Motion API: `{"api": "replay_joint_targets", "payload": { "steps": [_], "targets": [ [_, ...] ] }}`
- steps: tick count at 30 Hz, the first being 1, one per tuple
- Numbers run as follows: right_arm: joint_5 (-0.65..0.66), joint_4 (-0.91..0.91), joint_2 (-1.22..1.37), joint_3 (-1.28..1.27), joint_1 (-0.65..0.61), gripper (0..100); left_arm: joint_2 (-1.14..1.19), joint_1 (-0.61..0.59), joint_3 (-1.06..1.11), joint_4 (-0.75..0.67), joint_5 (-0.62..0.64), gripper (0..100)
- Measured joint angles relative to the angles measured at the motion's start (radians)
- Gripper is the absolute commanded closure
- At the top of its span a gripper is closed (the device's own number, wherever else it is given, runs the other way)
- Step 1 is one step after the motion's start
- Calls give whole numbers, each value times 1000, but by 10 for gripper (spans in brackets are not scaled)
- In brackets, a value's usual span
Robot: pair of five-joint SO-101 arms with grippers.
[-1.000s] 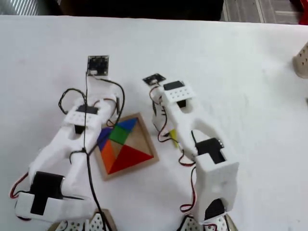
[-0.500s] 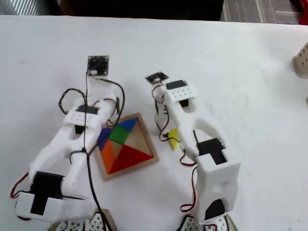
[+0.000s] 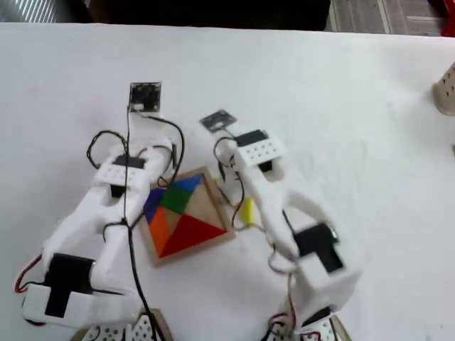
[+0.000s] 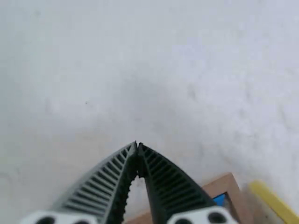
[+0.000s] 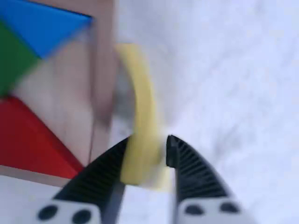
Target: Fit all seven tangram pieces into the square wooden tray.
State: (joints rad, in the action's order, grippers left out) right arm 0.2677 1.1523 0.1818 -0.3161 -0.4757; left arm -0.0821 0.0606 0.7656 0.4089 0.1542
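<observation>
The square wooden tray [image 3: 225, 219] lies between the two arms and holds blue [image 3: 186, 184], green [image 3: 174, 197], orange [image 3: 159, 226] and red [image 3: 193, 229] pieces, with a bare patch of floor [image 5: 56, 93] near its right wall. My right gripper [image 5: 147, 142] is shut on the yellow piece [image 5: 140, 112], held on edge just outside the tray's wall [image 5: 103, 70]. From above, the yellow piece [image 3: 247, 211] sits at the tray's right edge. My left gripper [image 4: 137, 145] is shut on nothing, above bare table past the tray's far corner [image 4: 229, 183].
A beige perforated object [image 3: 446, 89] stands at the right edge of the table. Cables loop around both arms close to the tray. The white table [image 3: 320, 78] is open at the back and right.
The right arm has swung left, bringing the yellow piece up against the tray's right edge. The left arm has kept still.
</observation>
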Motion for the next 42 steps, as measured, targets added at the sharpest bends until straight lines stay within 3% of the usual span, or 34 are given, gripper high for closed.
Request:
{"api": "replay_joint_targets", "payload": {
  "steps": [13, 24, 34, 42],
  "targets": [
    [-3, -32, -103, -124, -37, 981, 0, -2, 0, 0, 0, 976],
    [2, -48, -104, -140, 66, 981, 0, -8, 0, 0, 0, 976],
    [-9, 3, -196, -141, 68, 981, 0, -23, 0, 0, 0, 976],
    [-161, -23, -262, -133, -106, 981, 0, -163, -9, 0, 2, 976]
  ]
}}
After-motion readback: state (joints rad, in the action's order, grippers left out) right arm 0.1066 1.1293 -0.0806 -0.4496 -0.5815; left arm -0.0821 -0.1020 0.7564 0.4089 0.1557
